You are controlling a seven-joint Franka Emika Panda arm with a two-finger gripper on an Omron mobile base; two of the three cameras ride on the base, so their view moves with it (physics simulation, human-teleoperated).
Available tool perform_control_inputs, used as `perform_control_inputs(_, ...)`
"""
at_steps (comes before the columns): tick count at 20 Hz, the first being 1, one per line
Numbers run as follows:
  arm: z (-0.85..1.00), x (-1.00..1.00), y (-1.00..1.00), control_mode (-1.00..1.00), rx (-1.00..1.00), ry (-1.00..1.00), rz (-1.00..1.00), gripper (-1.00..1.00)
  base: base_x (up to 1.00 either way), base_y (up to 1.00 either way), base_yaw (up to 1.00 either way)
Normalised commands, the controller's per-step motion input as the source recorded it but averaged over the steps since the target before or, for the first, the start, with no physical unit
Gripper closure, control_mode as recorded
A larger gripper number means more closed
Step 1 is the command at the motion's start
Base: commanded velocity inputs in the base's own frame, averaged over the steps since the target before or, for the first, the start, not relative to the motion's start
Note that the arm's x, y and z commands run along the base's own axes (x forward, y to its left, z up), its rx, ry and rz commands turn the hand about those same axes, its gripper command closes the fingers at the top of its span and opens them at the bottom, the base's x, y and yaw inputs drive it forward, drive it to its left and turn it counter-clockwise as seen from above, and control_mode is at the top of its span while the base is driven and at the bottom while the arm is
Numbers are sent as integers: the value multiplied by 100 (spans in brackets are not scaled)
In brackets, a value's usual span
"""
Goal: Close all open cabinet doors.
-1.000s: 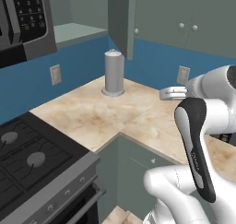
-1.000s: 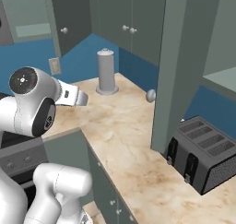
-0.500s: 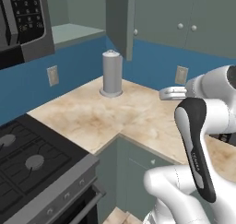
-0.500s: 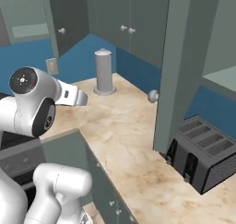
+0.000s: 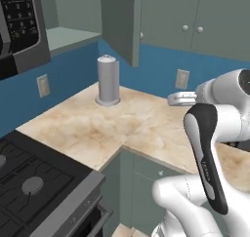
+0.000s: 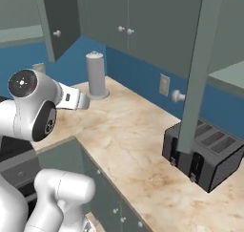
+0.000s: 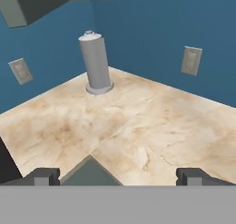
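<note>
The base has rolled leftward along the marble counter (image 6: pixel 138 145). The gripper (image 7: pixel 117 177) hangs wide open over it, holding nothing. Two cabinet doors remain ajar: one (image 5: pixel 119 21) above the grey canister (image 5: pixel 108 80), another (image 6: pixel 198 68) over the black toaster (image 6: pixel 205 152).

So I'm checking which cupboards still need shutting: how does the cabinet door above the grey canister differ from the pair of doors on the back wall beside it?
The cabinet door above the canister stands swung out from the wall, edge toward the left base camera; the pair of back-wall doors lies flush and shut. Its knob faces sideways in the right base view; theirs face forward, side by side. All are grey-green with small pale round knobs.
</note>
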Motion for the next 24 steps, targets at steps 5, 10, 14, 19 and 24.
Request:
perform_control_inputs(5,0,0,0,100,0,0,0,-100,25,7,-17)
perform_control_inputs(10,0,0,0,100,0,0,0,-100,27,1,-12)
perform_control_inputs(14,0,0,0,100,0,0,0,-100,16,14,-2)
perform_control_inputs(19,0,0,0,100,0,0,0,-100,3,14,0)
perform_control_inputs(24,0,0,0,100,0,0,0,-100,20,21,-3)
